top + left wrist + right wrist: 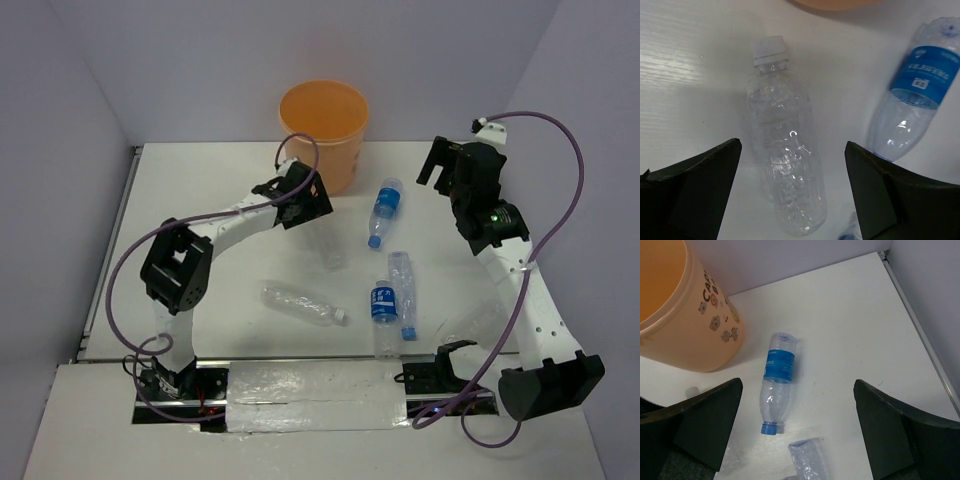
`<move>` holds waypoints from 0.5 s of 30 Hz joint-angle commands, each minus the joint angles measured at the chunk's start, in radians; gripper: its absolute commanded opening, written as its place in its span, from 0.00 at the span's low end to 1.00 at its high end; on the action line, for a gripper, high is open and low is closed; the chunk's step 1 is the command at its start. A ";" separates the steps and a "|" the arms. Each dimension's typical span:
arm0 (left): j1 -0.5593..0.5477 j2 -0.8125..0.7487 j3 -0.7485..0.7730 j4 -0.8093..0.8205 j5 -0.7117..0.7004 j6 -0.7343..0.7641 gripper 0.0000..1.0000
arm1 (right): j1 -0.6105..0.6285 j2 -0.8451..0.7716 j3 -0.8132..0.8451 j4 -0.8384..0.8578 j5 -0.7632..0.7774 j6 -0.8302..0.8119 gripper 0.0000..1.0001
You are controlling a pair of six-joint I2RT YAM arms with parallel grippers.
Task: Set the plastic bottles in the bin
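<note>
While spread wide and empty over a white-capped bottle (pixel 785 165) lying flat: left gripper (pixel 792 145). Right gripper (pixel 798 384) at 2 o'clock, likewise released, grasping nothing. Orange bin (pixel 340 155) at 12 o'clock. Five more bottles (pixel 300 302) lying on table (pixel 200 170), outside it.

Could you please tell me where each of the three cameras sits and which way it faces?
Top external: above and behind the bases, looking down on the white table; it shows the left arm and the right arm.
Left wrist: looks down on an unlabelled white-capped bottle; its open jaws fill the lower corners.
Right wrist: looks down toward the orange bucket; its open jaws fill the lower corners.
Shared: all three show the blue-labelled bottle beside the bucket.
</note>
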 commanded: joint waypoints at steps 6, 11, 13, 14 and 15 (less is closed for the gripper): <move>-0.038 0.165 0.069 0.044 -0.077 -0.063 0.97 | -0.006 -0.059 0.020 -0.021 -0.030 -0.018 1.00; -0.067 0.205 0.081 0.038 -0.083 -0.065 0.82 | -0.005 -0.069 0.016 -0.024 -0.027 -0.016 1.00; -0.074 0.193 0.076 0.024 -0.099 -0.065 0.73 | -0.006 -0.069 0.016 -0.024 -0.027 -0.013 1.00; -0.075 0.169 0.075 0.015 -0.103 -0.062 0.64 | -0.005 -0.069 0.017 -0.025 -0.027 -0.013 1.00; -0.075 0.152 0.070 -0.009 -0.114 -0.059 0.61 | -0.006 -0.068 0.017 -0.024 -0.027 -0.011 1.00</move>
